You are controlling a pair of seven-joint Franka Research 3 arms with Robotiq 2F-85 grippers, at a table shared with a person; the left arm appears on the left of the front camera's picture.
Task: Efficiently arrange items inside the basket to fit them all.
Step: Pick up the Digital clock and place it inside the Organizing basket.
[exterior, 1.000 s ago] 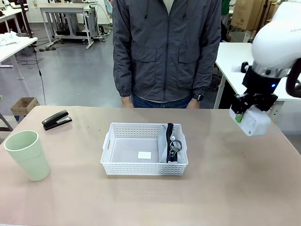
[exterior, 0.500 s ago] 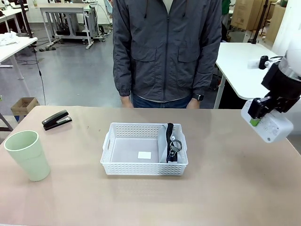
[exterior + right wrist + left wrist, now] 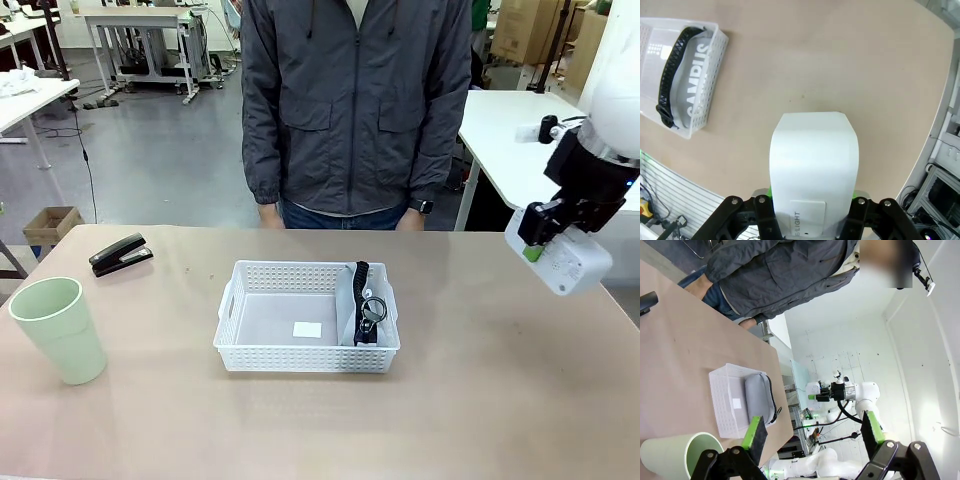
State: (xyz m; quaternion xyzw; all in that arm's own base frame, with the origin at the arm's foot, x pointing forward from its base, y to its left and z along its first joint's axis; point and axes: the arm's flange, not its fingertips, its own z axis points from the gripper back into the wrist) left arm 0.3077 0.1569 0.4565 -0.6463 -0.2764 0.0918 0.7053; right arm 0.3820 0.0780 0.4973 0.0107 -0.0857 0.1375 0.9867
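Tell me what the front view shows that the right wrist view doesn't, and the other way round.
Front view adds the black stapler, the green cup and the person standing across the table. Right wrist view adds the CAMPUS lettering on the pouch. Both show the basket with the pouch along one side, and the white box clamped in the right pincer.

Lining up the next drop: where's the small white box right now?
In the front view the small white box hangs above the right side of the table, well right of the basket, the right gripper holding it with jaws about half open.
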